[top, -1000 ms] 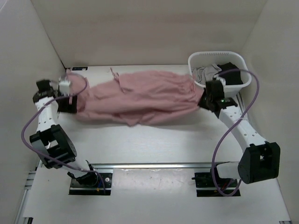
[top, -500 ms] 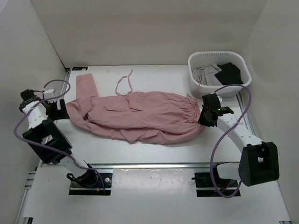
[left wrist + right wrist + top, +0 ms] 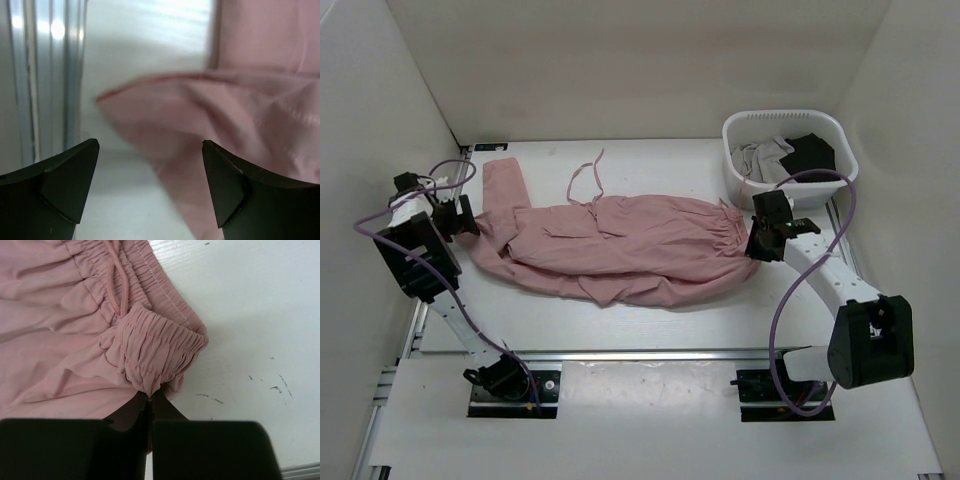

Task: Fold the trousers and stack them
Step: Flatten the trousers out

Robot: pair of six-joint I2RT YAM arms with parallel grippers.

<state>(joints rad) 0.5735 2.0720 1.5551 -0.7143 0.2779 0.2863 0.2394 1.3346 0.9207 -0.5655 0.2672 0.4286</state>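
Though stretched taut in the air between both arms a second ago, now laid flat: trousers (image 3: 630,245) across the middle of the tabletop (image 3: 650,320), waist at the right of the frame, legs at the left, one cuff pointing to the upper left. Unshifted over the last half second.

Released on the left: left end effector (image 3: 150,145) with fingers apart, just off the leg hem at the left edge of the cloth, gripping nothing. Clamped on the right: right end effector (image 3: 150,397) pinching a bunch of the gathered waistband (image 3: 155,347), low over the tabletop just below the white basket (image 3: 782,114) at the upper right.

Suggests spreading is about done, folding not yet begun. Probably calls for regripping the hem on the left and pulling it out away from the waist to straighten the leg. Worth minding the drawstrings (image 3: 582,180) trailing above the middle, and the rumpled lower edge.
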